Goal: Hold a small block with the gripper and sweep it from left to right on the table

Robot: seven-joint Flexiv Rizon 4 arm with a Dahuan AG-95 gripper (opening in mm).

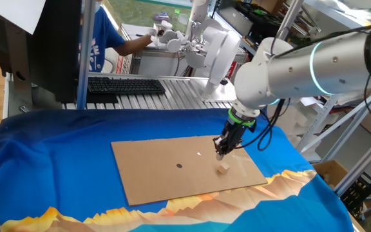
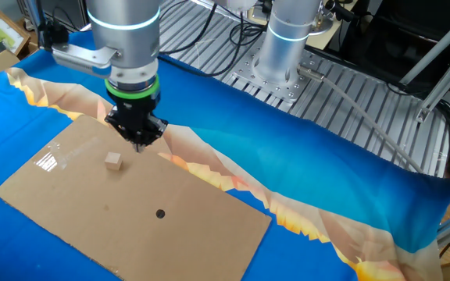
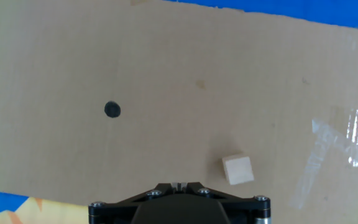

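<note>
from my console i see the small black two-fingered claw (image 1: pixel 220 153) at the end of the bulky white arm, a green ring just above it, hanging tips-down over the flat brown cardboard sheet (image 1: pixel 166 174). the fingers look drawn close together in both fixed views, but i cannot tell for sure whether they are pressed shut; nothing sits between them. in the other fixed view the claw (image 2: pixel 140 144) hovers near the sheet's (image 2: pixel 92 211) far edge, and the hand view shows the black housing along the bottom edge, the grey fingertips at its top centre.

the tiny pale beige wooden cube (image 1: pixel 223 168) lies flat on the cardboard just beside the claw tips, apart from them. the same cube (image 2: pixel 114 161) sits loose in the other fixed view, and in the hand view it (image 3: pixel 238 170) rests close above the housing.

a small dark round dot (image 3: pixel 112 110) marks the cardboard well apart from the cube.

the sheet lies on the desk (image 1: pixel 57 161), draped in bright blue cloth with an orange-yellow mountain pattern.
</note>
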